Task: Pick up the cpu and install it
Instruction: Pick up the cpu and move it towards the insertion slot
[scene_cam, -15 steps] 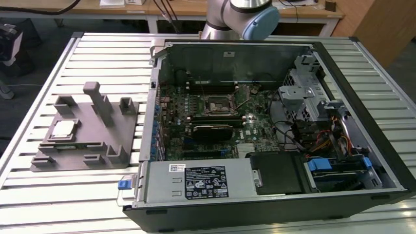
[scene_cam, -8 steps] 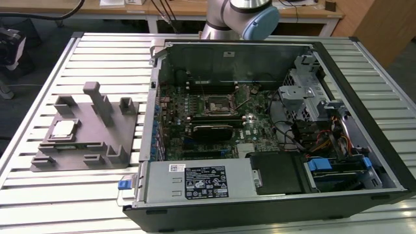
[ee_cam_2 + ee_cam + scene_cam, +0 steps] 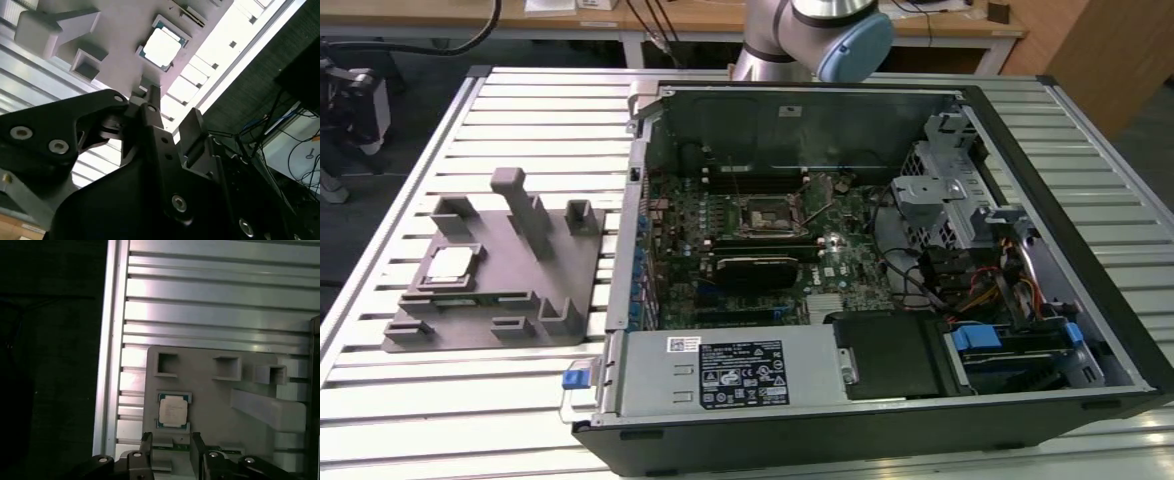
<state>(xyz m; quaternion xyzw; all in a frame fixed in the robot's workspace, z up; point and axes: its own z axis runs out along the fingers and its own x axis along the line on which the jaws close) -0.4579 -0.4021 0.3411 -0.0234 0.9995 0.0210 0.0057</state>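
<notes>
Cpu [image 3: 173,410] lying flat in grey tray [image 3: 210,400] recess, claw [image 3: 171,439] spread apart, empty, near it

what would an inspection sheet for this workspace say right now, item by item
surface: ribbed silver metal table carrying a grey plastic tray and an open black computer case
job's things: small square silver-topped cpu lying flat in a tray recess; silver square socket frame on the green motherboard
clutter: nothing seen
grippers: black gripper over the tray beside the cpu, fingers apart, holding nothing
cables: coloured wires inside the case; thick black cable beyond the table
surroundings: wooden bench behind the table
</notes>
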